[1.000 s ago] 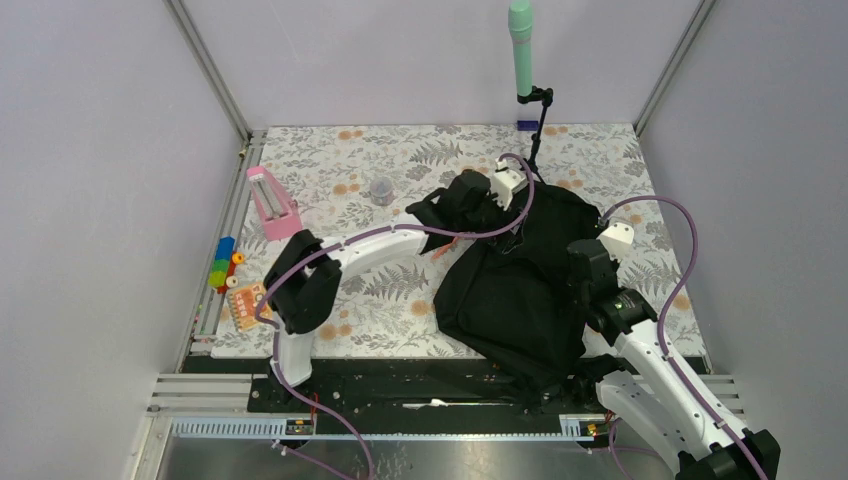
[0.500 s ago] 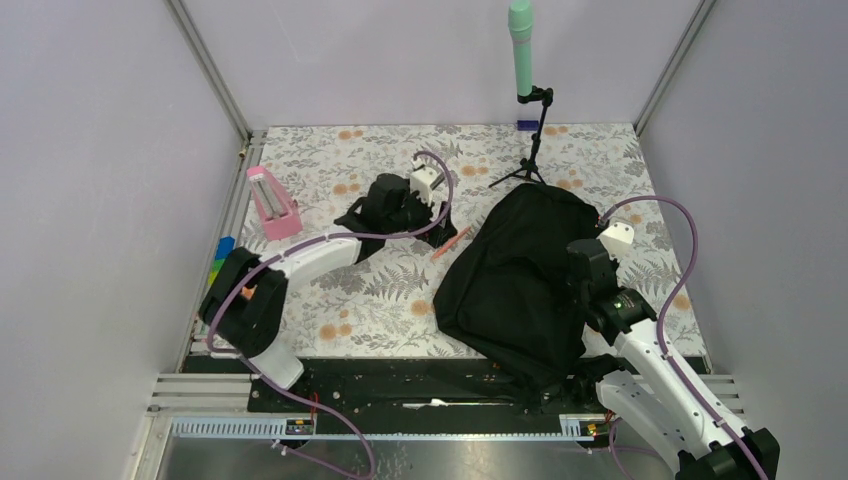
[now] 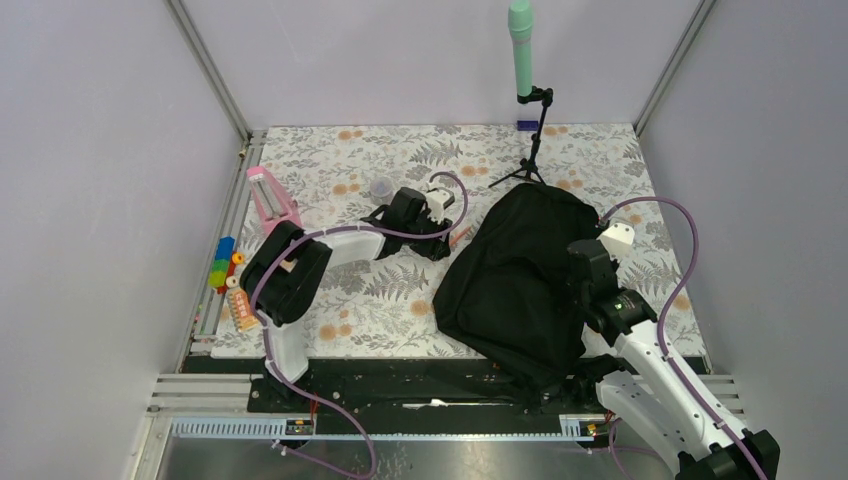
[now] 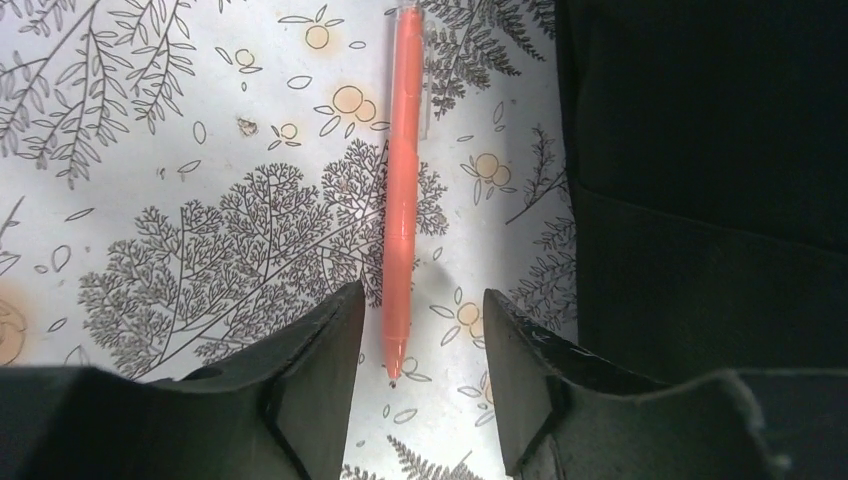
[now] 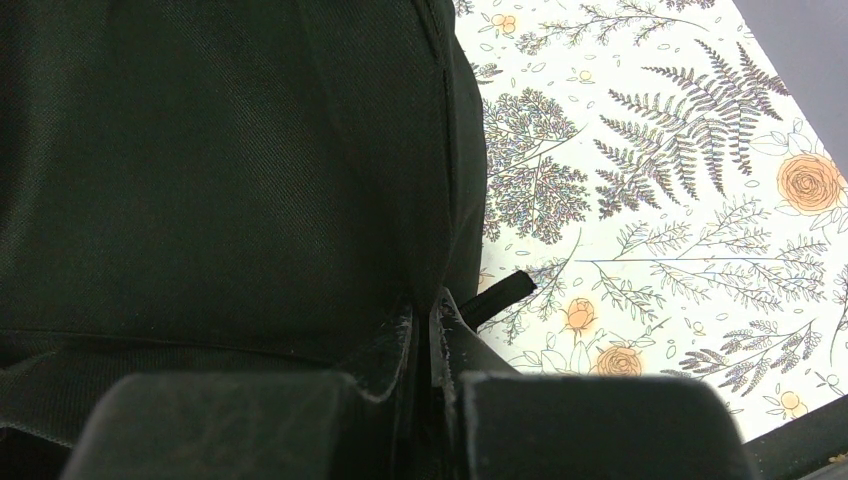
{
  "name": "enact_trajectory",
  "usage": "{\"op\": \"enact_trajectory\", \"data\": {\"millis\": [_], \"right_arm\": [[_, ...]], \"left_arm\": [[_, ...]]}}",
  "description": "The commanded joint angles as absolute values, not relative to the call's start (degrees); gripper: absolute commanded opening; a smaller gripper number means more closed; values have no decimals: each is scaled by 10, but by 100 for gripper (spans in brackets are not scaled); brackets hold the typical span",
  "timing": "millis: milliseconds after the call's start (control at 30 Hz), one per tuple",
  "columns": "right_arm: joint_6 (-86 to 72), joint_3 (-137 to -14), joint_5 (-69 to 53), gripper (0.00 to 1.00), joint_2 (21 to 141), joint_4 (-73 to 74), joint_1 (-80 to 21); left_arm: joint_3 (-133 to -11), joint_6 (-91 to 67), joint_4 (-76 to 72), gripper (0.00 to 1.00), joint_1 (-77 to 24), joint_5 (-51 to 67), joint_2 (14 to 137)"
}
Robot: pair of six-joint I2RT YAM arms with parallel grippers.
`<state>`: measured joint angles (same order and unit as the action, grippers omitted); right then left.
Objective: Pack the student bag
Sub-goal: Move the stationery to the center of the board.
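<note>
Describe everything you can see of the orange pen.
The orange pen is slim, plastic-looking, with a clear clip at its far end and a dark tip at the near end. It lies flat on the floral table cover, alongside the student bag without touching it. The left gripper is open, fingers either side of the tip, not touching.

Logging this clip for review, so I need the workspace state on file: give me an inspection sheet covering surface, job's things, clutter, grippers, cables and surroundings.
Surface: floral-print mat, lying flat.
Job's things: student bag slumped on the mat's right half; orange pen lying left of it, apart from it.
Clutter: pink stand, grey cup and coloured blocks on the left; green cylinder on a tripod at the back.
Grippers: left gripper open, fingers either side of the pen's tip; right gripper shut on the bag's edge.
Cables: purple cables run along both arms.
Surroundings: plain walls, metal frame posts.
</note>
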<state>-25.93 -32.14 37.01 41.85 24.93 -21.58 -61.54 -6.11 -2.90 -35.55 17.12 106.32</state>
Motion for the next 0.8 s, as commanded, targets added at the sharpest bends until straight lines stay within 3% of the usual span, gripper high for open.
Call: {"op": "enact_trajectory", "data": {"millis": [0, 200, 400, 600, 767], "right_arm": [[-277, -326, 375, 0, 413, 217, -214], [-280, -326, 375, 0, 417, 216, -214], [-277, -320, 374, 0, 418, 205, -214], [-278, -318, 372, 0, 417, 204, -214], [-281, -316, 371, 0, 414, 204, -214]], "left_arm": [[-656, -77, -31, 48, -356, 164, 1086], [-669, -83, -26, 39, -357, 155, 1101], [-700, -41, 41, 37, -386, 71, 1114], [-701, -43, 58, 34, -387, 82, 1116], [-691, -54, 66, 15, -387, 63, 1110]]}}
